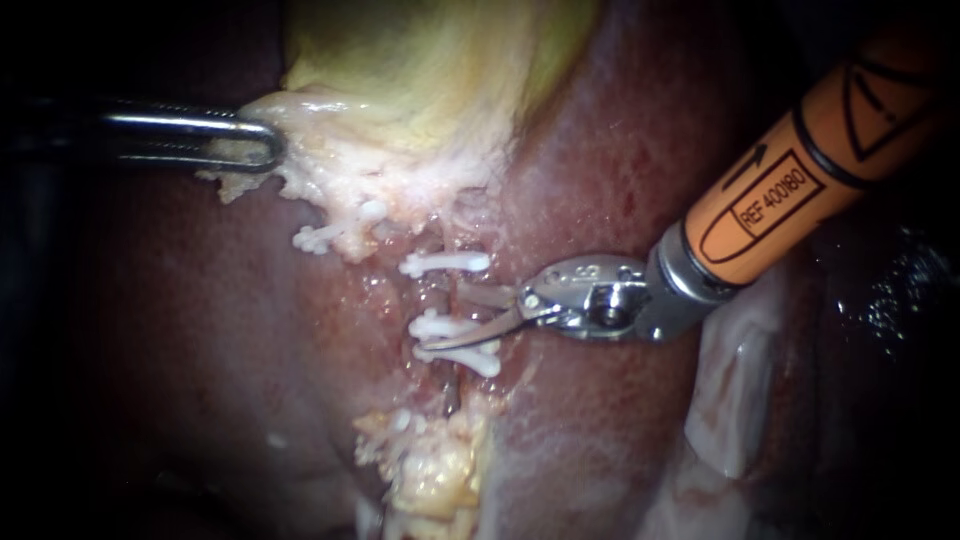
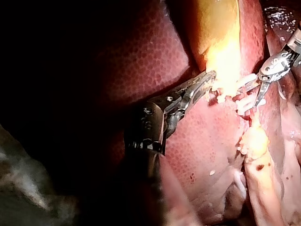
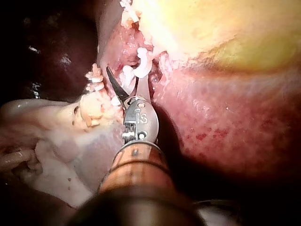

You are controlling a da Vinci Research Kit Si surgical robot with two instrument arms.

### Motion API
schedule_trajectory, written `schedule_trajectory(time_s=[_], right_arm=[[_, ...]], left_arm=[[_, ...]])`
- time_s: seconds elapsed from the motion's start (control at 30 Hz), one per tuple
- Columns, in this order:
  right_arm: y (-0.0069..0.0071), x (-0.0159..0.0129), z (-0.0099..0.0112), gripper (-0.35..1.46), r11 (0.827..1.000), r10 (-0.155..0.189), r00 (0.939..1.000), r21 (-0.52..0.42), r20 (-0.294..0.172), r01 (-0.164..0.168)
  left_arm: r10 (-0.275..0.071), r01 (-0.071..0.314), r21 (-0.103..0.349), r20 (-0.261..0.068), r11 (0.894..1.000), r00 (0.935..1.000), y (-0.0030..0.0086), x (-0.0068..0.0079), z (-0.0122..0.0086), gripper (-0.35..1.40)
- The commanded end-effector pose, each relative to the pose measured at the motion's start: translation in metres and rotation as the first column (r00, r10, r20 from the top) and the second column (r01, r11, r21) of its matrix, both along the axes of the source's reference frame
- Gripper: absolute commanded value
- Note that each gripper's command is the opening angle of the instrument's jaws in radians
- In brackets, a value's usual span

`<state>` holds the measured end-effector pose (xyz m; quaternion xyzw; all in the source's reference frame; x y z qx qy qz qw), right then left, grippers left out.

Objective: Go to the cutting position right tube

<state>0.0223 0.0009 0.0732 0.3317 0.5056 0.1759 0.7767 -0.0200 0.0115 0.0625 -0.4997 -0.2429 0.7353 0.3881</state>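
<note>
- Endoscope view puts the right tube (image 1: 440, 295) near mid-field, on the liver (image 1: 620, 150), just below the pale fringe of the gallbladder (image 1: 430, 60).
- Its long axis runs top to bottom in that view, from the fringe down toward a yellow fatty lump (image 1: 430, 470). One white clip (image 1: 445, 263) crosses it higher up and a pair of clips (image 1: 445, 340) lower down, with a short bare stretch between.
- My right instrument (image 1: 445, 318) comes in from the upper right. Its two blades are parted in a narrow V and grip nothing. They lie roughly across the tube's axis, the lower blade over the pair of clips.
- I judge the approach nearly done: the blades are at the bare stretch, but I can't tell whether the tube sits fully inside them.
- As I read it, the next move calls for a small advance. The lower blade should come clear of the pair of clips, so that both blades straddle only bare tube.
- My left instrument (image 1: 262, 145) has its jaws closed on the gallbladder's fringe, well apart from the blades.
- Right wrist view shows the same parted blades, with a clip just ahead of them.
</note>
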Motion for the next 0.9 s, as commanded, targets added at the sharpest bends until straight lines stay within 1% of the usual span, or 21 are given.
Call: schedule_trajectory(time_s=[0.03,0.13,0.33,0.47,0.6,0.7,0.8,0.9], right_arm=[[0.0000,0.0000,0.0001,1.26,1.000,-0.005,0.9998,-0.002,-0.018,0.005],[0.0000,0.0000,0.0001,1.23,1.000,-0.015,0.9971,0.002,-0.074,0.015],[0.0001,0.0006,0.0001,1.16,0.999,-0.038,0.9882,0.008,-0.149,0.039],[0.0000,0.0019,0.0002,1.13,0.999,-0.046,0.9828,0.011,-0.179,0.049],[-0.0008,0.0033,0.0004,1.11,0.998,-0.060,0.9794,0.006,-0.193,0.063],[-0.0012,0.0040,0.0006,1.09,0.998,-0.058,0.9763,0.004,-0.208,0.061],[-0.0013,0.0046,0.0006,1.09,0.999,-0.038,0.9738,0.020,-0.224,0.044],[-0.0012,0.0049,0.0005,1.09,0.999,-0.025,0.9727,0.035,-0.231,0.034]], left_arm=[[0.000,0.000,-0.001,0.000,1.000,1.0000,0.0000,0.0000,0.0001,-0.35],[0.000,0.000,-0.001,0.000,1.000,1.0000,0.0000,-0.0001,0.0001,-0.35],[-0.001,0.001,-0.001,-0.001,1.000,1.0000,-0.0001,-0.0002,0.0002,-0.35],[-0.001,0.001,-0.002,-0.001,1.000,1.0000,-0.0001,-0.0003,0.0002,-0.35],[-0.002,0.002,-0.002,-0.002,1.000,1.0000,-0.0001,-0.0004,0.0002,-0.35],[-0.003,0.003,-0.002,-0.002,1.000,1.0000,-0.0001,-0.0005,0.0002,-0.35],[-0.003,0.003,-0.002,-0.002,1.000,1.0000,-0.0001,-0.0005,0.0002,-0.35],[-0.003,0.003,-0.002,-0.002,1.000,1.0000,-0.0001,-0.0006,0.0002,-0.35]])
